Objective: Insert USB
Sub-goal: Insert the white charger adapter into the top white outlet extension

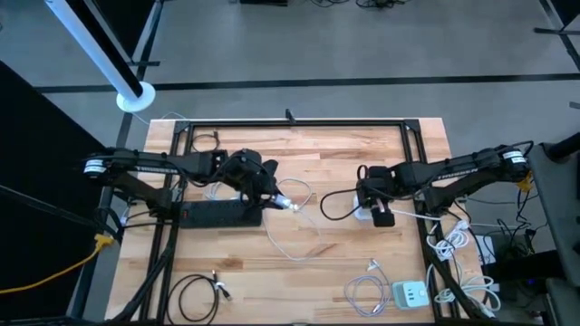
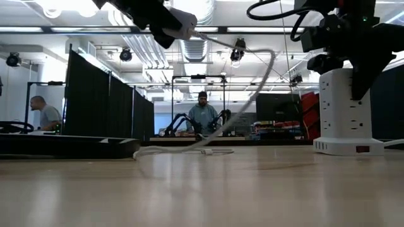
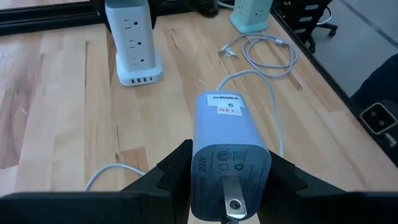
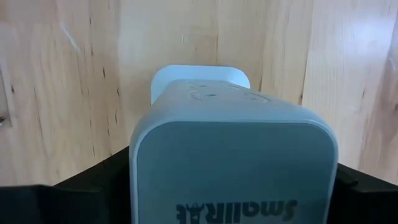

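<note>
left gripper is clamping the charger, labelled "6" and "20w", between its fingers; right gripper is clamping the "smallrig" power tower.

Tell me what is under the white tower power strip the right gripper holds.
The tower power strip stands directly on the wooden table, clamped by the right gripper. Its underside is covered, so anything beneath cannot be seen.

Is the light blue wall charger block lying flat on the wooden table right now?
No, the light blue wall charger block is held off the wooden table between the left gripper's dark fingers.
</note>
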`<state>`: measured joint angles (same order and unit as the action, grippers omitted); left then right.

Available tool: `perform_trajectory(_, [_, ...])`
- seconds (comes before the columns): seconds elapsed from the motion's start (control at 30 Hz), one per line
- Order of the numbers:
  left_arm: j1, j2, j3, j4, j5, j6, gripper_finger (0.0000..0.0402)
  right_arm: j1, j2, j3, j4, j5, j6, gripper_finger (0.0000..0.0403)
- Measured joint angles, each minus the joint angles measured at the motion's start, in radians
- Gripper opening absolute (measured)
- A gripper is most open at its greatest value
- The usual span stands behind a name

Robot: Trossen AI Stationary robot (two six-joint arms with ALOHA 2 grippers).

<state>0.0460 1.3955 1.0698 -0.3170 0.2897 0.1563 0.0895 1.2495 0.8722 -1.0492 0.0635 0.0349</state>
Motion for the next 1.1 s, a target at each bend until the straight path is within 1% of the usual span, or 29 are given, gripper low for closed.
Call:
perform_trajectory(0.13, [0.0, 0.067, 0.0, 0.056, 0.007, -0.008, 0.0118, 0.0, 0.0, -0.001, 0.002, -0.001, 0.009, 0.0294])
perform_trajectory(0.3, [0.005, 0.122, 0.0, 0.149, 0.01, -0.008, 0.0118, 0.0, -0.001, -0.001, 0.003, -0.003, 0.014, 0.0294])
perform_trajectory(0.47, [0.007, 0.161, 0.0, 0.164, 0.01, -0.02, 0.0118, 0.001, -0.032, 0.008, 0.007, -0.01, 0.018, 0.0294])
perform_trajectory(0.6, [0.007, 0.174, 0.0, 0.165, 0.016, -0.034, 0.0118, 0.003, -0.062, 0.04, 0.002, -0.053, 0.019, 0.0294])
perform_trajectory(0.7, [0.007, 0.174, 0.0, 0.17, 0.016, -0.039, 0.0118, 0.003, -0.08, 0.056, -0.032, -0.037, 0.019, 0.0294])
perform_trajectory(0.83, [0.009, 0.174, 0.0, 0.171, 0.016, -0.044, 0.0118, 0.002, -0.075, 0.048, -0.065, -0.02, 0.031, 0.0294])
perform_trajectory(1.1, [0.013, 0.174, 0.0, 0.174, 0.016, -0.041, 0.0118, 0.002, -0.039, -0.009, -0.002, -0.018, 0.103, 0.03])
